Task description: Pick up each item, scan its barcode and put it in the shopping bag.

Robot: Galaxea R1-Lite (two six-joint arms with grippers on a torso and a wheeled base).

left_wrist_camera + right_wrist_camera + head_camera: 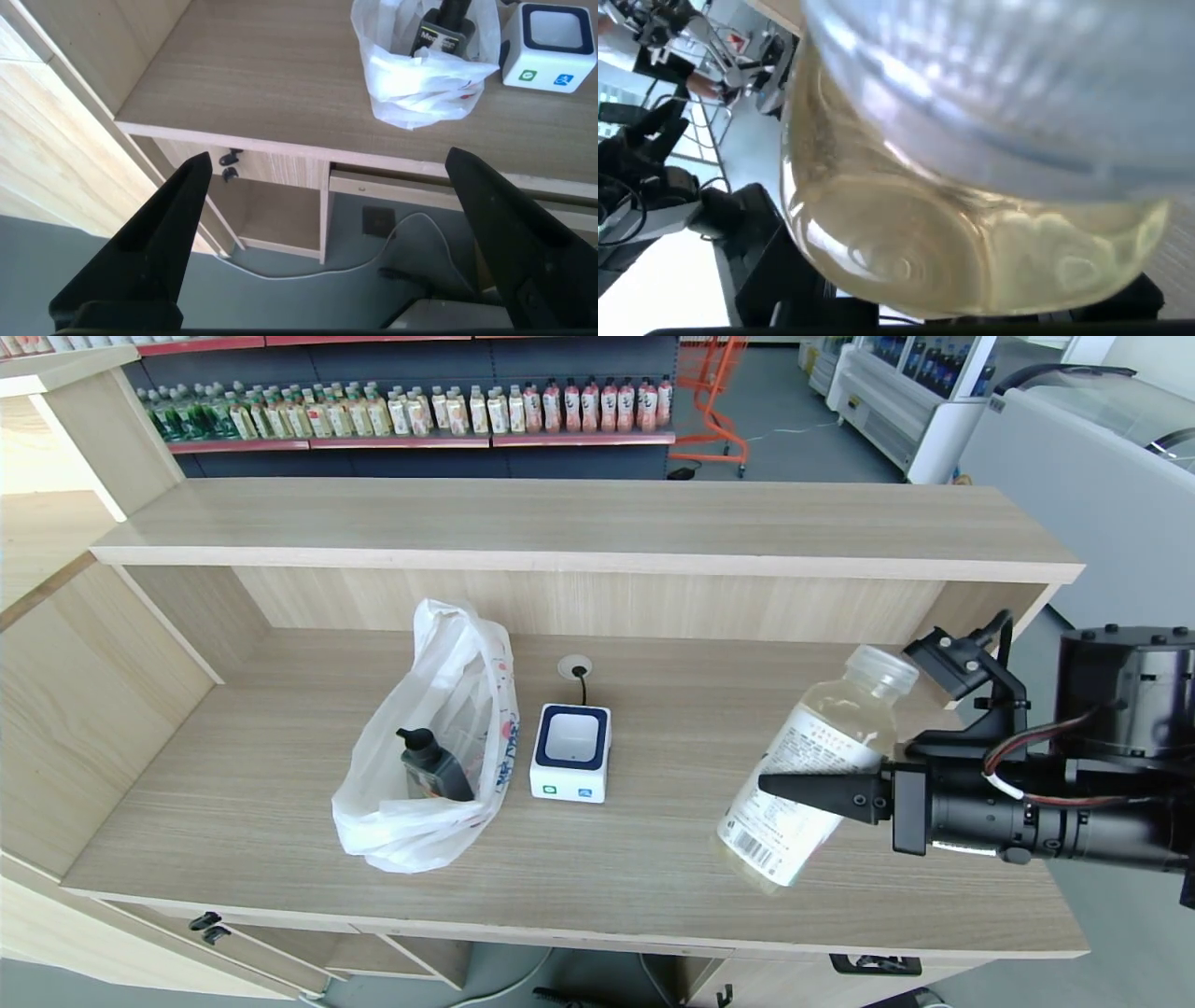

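Note:
My right gripper (pixel 794 784) is shut on a clear bottle (pixel 812 770) of pale liquid with a white label, holding it tilted above the right side of the counter, barcode end low. Up close the bottle (pixel 971 187) blocks the right wrist view. The white scanner (pixel 570 751) sits mid-counter, also seen as the scanner (pixel 551 42). Just left of it stands the white shopping bag (pixel 425 756) with a dark pump bottle (pixel 431 767) inside; the bag (pixel 425 65) also appears from the left wrist. My left gripper (pixel 327 233) hangs open above and out past the counter's front edge, holding nothing.
The wooden counter (pixel 280 803) has a raised back ledge (pixel 579 523) and a side wall on the left. A cable port (pixel 574 666) lies behind the scanner. Drawers with black handles (pixel 229 163) sit under the front edge. Shelves of bottles line the room behind.

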